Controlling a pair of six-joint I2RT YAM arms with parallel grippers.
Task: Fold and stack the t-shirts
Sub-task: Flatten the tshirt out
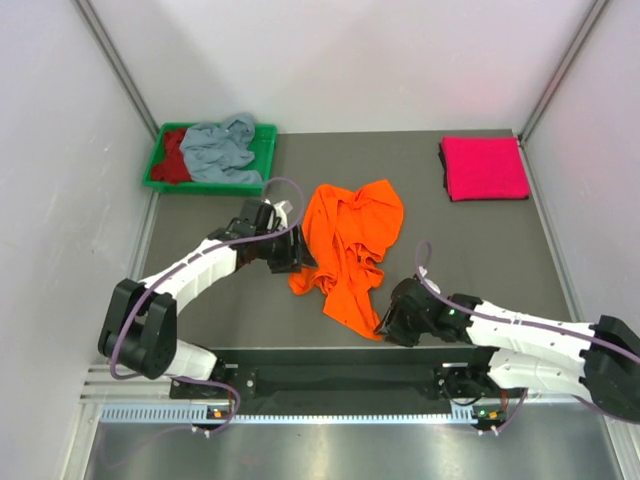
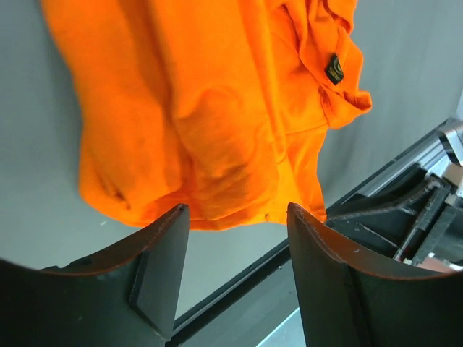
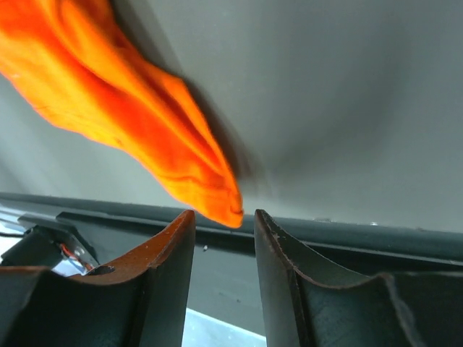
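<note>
Top view: the orange shirt [image 1: 345, 248] lies crumpled mid-tabletop [image 1: 500, 262], with the left pincer [image 1: 288, 254] at its left edge and the right pincer [image 1: 392, 322] at its near corner.

Left wrist view: the left pincer [image 2: 235, 214] is spread and empty, the hem just beyond. Closing here may bunch several layers.

Right wrist view: the right pincer [image 3: 224, 215] is narrowly parted, the corner tip unpinched. A shallow bite would likely slip.

Both arms are bolted to a black mounting plate [image 1: 340, 375]. Left arm [image 1: 195, 272], left of the plate: white link shells, black joint housings, a grey-purple cable [image 1: 283, 180] looped alongside. Right arm [image 1: 525, 335], right of the plate: same finish, same cabling. Left fingers [image 2: 155, 271] and right fingers [image 3: 163, 278]: matte black, curved, reddish-brown along the upper edges.
</note>
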